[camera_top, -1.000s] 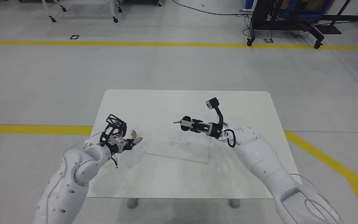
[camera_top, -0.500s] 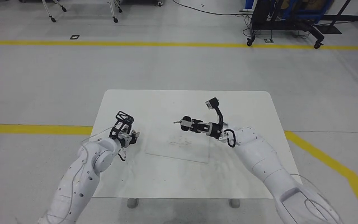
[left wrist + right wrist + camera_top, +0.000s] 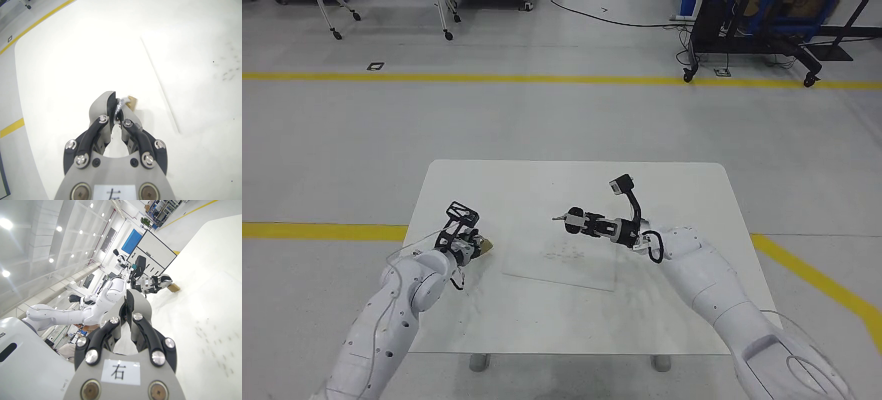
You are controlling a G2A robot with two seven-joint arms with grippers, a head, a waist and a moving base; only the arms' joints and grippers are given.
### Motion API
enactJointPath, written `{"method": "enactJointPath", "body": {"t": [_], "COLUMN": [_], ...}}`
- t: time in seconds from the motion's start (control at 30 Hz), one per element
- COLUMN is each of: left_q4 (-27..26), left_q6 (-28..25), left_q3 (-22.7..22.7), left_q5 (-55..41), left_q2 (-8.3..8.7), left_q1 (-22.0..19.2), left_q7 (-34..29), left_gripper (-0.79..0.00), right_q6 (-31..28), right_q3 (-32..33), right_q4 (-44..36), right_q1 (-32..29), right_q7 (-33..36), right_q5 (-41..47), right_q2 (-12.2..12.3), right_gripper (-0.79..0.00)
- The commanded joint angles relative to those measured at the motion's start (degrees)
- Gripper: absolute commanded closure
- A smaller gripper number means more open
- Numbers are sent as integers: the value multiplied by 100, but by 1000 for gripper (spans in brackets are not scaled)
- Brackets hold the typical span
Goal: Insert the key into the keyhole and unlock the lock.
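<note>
Left claw (image 3: 118, 103) clamped on lock (image 3: 132, 102) by silver shackle (image 3: 119, 106); brass body pokes past fingertips, low over left side of table (image 3: 542, 185). Right claw (image 3: 564, 216) pinched on key (image 3: 556, 216), mid-table, well apart from lock. Step in hand looks like bringing both together; insertion not begun. Next, you need keyhole turned toward key tip, then straight line-up before you push.

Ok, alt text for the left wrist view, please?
The left gripper is shut on the silver shackle of a brass lock, whose body pokes out past the fingertips, with the white table below. The edge of a thin clear sheet runs across the table nearby.
</note>
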Motion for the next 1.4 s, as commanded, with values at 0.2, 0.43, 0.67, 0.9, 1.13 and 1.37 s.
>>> {"method": "enactJointPath", "body": {"t": [0.2, 0.43, 0.67, 0.9, 1.13, 1.37], "left_q4": [-74, -111, 876, 2782, 2782, 3526], "left_q6": [-553, -862, -255, 511, 511, 1667], "left_q3": [-322, -543, -480, 143, 143, 243], "left_q5": [-1503, -2435, -7032, -9476, -9476, -10533], "left_q2": [-23, -22, -259, -578, -578, -721], "left_q1": [76, 178, -102, -1410, -1410, -1682], "left_q7": [174, 231, -380, -2197, -2197, -2454], "left_gripper": [0, 0, 0, 0, 0, 0], "right_q6": [0, 0, 129, -147, -147, -326], "right_q3": [0, 0, 18, 146, 146, 95], "right_q4": [0, 0, -229, 39, 39, -80], "right_q1": [0, 0, -162, -234, -234, -275], "right_q7": [0, 0, -598, -1358, -1358, -1410], "right_q5": [0, 0, 56, 234, 234, -216], "right_q2": [0, 0, -44, -108, -108, -113], "right_gripper": [0, 0, 0, 0, 0, 0]}}
